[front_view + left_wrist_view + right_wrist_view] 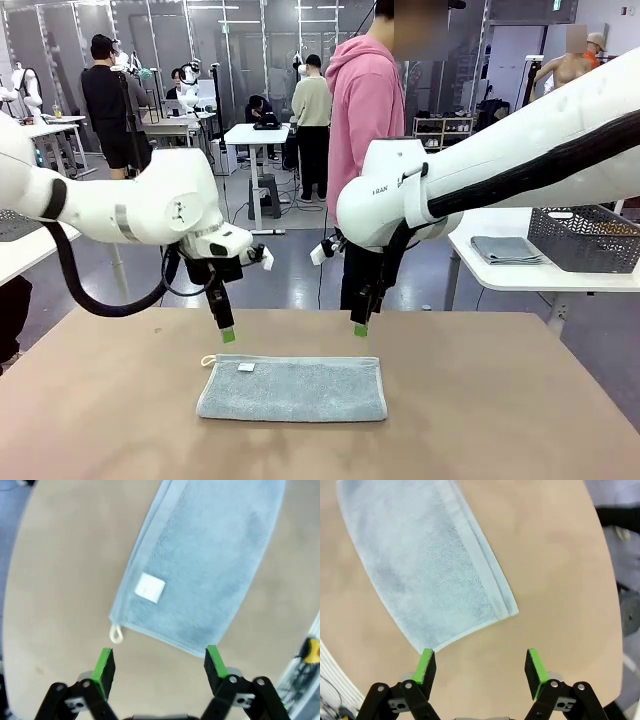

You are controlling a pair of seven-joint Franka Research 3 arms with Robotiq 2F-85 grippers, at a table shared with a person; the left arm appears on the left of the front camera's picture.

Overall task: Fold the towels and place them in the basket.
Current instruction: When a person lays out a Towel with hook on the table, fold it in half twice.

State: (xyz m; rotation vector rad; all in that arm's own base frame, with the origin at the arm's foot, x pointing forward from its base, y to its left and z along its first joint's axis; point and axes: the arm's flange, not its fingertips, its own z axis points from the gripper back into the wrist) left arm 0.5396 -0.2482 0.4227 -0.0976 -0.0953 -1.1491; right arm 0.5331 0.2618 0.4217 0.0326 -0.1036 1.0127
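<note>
A pale blue-grey towel (292, 388) lies folded into a long strip on the brown table, with a white label and a white corner loop (116, 634) at its far left end. My left gripper (228, 334) hangs open just above that far left corner. In the left wrist view the towel (200, 570) stretches away above the open left gripper (160, 666). My right gripper (360, 328) hangs open above the far right corner. The right wrist view shows the towel (427, 575) beyond the open right gripper (481, 666). A dark grey mesh basket (585, 238) stands on the white side table at right.
A folded grey towel (507, 249) lies on the white side table (520, 275) beside the basket. A person in a pink hoodie (362, 110) stands at the table's far side. Bare brown tabletop (500, 400) surrounds the towel.
</note>
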